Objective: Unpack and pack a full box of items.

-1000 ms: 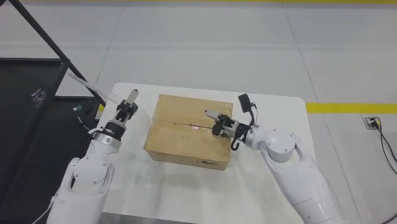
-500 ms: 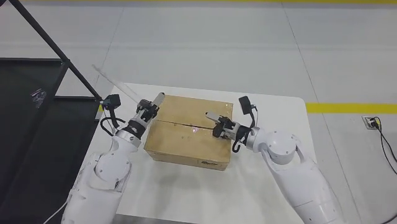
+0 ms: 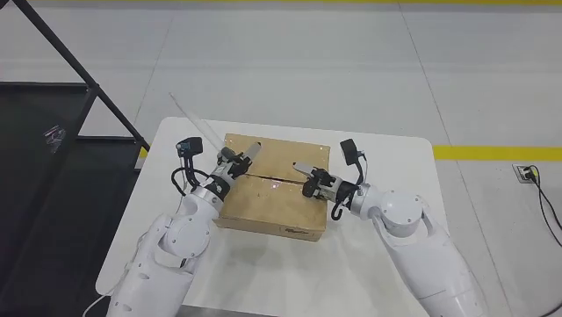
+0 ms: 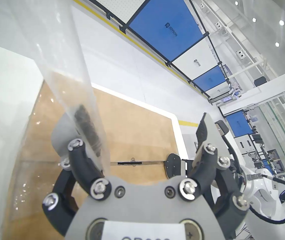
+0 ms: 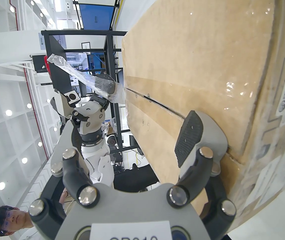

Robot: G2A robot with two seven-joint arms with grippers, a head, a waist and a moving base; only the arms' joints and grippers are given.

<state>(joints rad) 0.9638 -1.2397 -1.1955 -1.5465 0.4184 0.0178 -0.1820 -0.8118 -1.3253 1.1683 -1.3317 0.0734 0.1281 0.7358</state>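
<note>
Box point(image 3: 268, 190) sits mid-frame in the top view on the table point(image 3: 386, 255), flaps shut, so its contents are hidden. Unpacking looks to be at the unsealing step. A clear tape point(image 3: 195, 122) strip clings to one finger of the left gripper point(image 3: 243, 155), whose jaws are spread above the seam point(image 3: 274, 177). Right gripper point(image 3: 304, 174), also spread, lies at the seam right of centre. Next, I judge: shed the tape, then lift a flap.
</note>
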